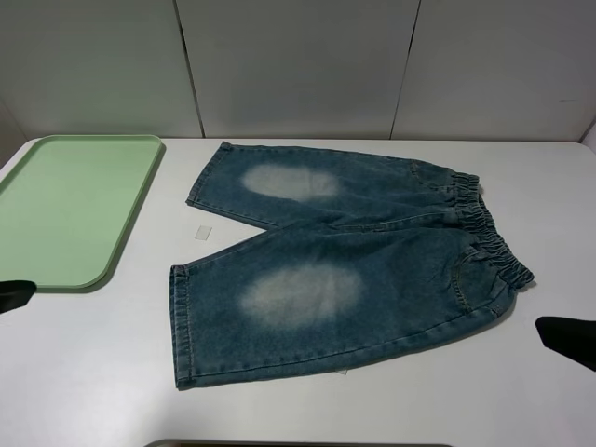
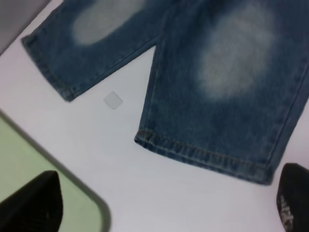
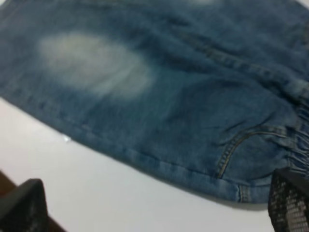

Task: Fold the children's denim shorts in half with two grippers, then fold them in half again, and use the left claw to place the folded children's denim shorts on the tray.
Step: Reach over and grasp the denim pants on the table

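Denim shorts lie unfolded, no fold started yet.

The small blue-green denim children's shorts are spread flat on the white counter. Their cuffs point toward the flat pale green plastic tray, which stands just beside them, apart from the cloth. The left black tool is wide and holds nothing, near the cuff of the nearer leg. The right black tool is also wide and holds nothing, close to the waistband corner. In my judgement both folds and the placing on the tray are left to do.

High overview, two close downward wrist views, shorts common to all
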`<state>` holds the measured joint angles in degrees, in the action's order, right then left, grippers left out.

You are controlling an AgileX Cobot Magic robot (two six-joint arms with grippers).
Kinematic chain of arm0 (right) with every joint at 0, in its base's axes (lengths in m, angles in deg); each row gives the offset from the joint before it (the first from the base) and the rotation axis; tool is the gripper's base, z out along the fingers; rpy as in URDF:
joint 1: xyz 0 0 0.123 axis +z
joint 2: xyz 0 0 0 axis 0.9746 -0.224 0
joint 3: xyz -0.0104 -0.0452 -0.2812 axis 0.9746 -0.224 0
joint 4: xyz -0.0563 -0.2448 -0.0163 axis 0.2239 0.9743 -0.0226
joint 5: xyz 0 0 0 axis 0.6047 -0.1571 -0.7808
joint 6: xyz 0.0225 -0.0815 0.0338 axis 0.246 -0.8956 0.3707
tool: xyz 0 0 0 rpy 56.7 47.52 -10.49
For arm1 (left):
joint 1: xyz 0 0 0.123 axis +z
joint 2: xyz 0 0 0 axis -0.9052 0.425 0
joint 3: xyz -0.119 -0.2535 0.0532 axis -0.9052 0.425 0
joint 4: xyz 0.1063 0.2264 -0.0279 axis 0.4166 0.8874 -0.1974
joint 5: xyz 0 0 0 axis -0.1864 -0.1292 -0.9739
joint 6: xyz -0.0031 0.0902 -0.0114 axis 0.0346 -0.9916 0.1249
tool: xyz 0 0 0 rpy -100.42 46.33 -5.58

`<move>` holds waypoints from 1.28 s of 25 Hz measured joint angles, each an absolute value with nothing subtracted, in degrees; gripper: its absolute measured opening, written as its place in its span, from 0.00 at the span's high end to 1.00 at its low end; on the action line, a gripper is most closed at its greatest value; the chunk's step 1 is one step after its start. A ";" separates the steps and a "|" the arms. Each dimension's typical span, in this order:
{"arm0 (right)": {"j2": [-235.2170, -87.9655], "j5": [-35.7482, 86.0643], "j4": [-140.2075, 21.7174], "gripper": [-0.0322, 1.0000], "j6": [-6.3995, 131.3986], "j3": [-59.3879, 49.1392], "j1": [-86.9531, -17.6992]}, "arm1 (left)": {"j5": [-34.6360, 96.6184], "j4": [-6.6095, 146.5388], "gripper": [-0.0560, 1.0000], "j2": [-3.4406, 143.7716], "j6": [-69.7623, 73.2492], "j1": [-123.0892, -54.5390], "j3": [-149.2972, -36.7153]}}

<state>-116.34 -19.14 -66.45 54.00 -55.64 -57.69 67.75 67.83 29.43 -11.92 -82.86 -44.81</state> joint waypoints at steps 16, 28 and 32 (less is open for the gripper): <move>-138.79 -16.94 -29.25 0.30 53.17 -55.64 -42.45 | 55.36 82.53 0.12 54.07 -19.25 -89.44 -45.91; -160.11 -1.32 -19.44 0.30 52.47 -55.58 -42.45 | 52.29 82.79 0.12 65.42 -22.83 -91.20 -45.91; -166.34 -0.98 -15.30 0.30 52.47 -55.58 -42.45 | 49.96 82.79 0.12 68.98 -23.15 -95.92 -45.93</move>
